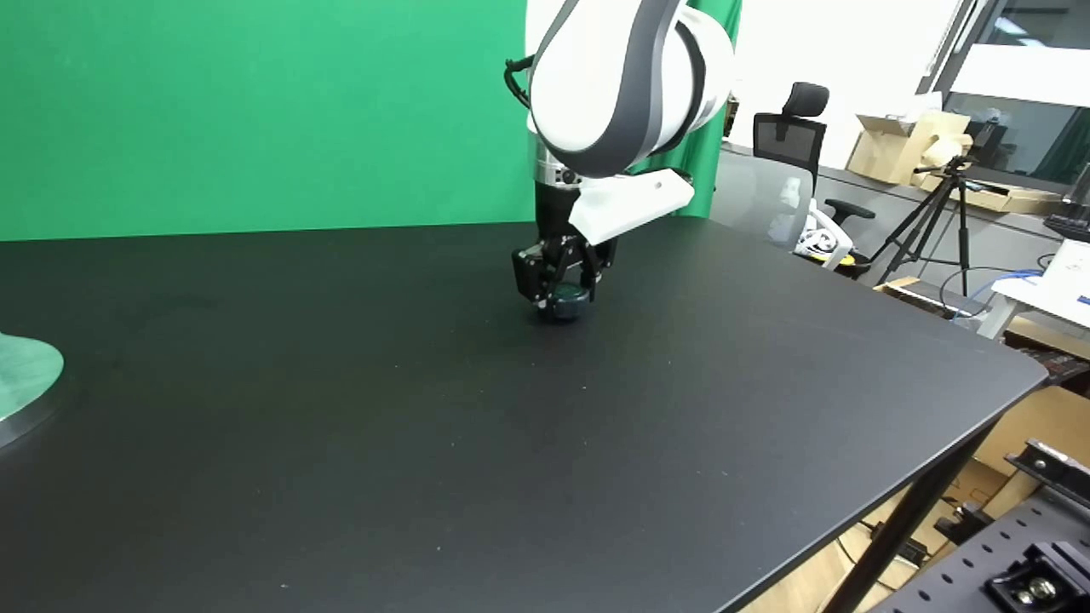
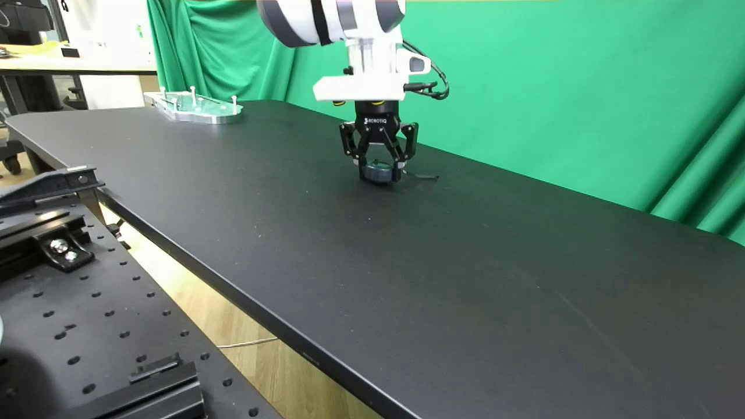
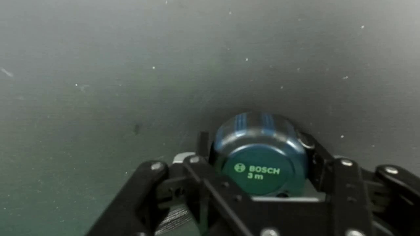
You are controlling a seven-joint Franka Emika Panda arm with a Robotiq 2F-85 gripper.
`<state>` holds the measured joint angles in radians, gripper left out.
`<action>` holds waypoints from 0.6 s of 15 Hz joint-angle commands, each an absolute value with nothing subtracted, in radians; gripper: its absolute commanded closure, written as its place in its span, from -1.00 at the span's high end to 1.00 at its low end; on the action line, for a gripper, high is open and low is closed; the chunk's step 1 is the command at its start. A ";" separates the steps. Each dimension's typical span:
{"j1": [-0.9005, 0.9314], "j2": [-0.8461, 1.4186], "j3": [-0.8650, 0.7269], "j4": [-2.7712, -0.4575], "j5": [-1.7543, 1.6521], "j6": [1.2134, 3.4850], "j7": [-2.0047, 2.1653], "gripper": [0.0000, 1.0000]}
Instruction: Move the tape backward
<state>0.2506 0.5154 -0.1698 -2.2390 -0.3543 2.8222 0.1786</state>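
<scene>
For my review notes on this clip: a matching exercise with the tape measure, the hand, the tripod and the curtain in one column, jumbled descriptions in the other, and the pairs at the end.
Column one
1. Bosch tape measure
2. Hand
3. Tripod
4. Curtain

Column two
A. Green, hanging in folds
B. Black, on splayed legs in the background
C. Marked "3 m" on a green face, with blue stripes on the casing
D. Pointing down, closed on something round

Pairs: 1-C, 2-D, 3-B, 4-A

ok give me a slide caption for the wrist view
A tape marked "BOSCH 3 m" between the fingers, table behind.
</scene>
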 commanded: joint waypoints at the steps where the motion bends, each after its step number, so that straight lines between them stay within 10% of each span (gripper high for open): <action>1: 0.301 0.525 -0.217 -2.217 -0.379 2.854 0.226 0.96; 9: 0.323 0.442 -0.204 -2.253 -0.327 2.800 0.230 1.00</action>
<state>0.3060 0.5001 -0.2030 -2.2327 -0.3435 2.8686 0.1877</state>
